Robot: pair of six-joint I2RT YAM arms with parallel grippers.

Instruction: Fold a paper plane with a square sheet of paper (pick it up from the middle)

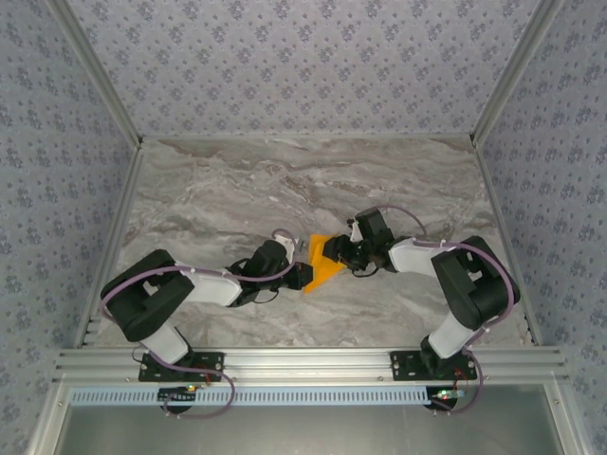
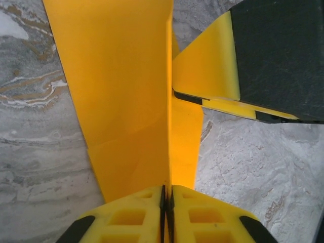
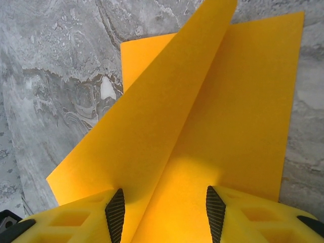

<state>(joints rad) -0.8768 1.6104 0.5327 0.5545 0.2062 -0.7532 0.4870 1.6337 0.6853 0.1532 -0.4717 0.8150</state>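
The square sheet of paper (image 1: 321,258) is bright orange and lies partly folded at the table's middle, between my two grippers. In the left wrist view the sheet (image 2: 121,91) stands up along a centre crease, and my left gripper (image 2: 167,195) is shut on that crease's near end. My left gripper (image 1: 302,277) holds the sheet's near-left corner. My right gripper (image 1: 334,251) meets the sheet from the right. Its jaws (image 3: 165,215) are open, straddling the paper (image 3: 238,111), where one flap rises along a diagonal fold. One right finger (image 2: 273,55) presses over the sheet. A paper plane is out of view.
The grey marble table (image 1: 237,190) is walled by patterned panels at the left, back and right. An aluminium rail (image 1: 303,360) carries both arm bases along the near edge. Bare marble surrounds the paper on every side.
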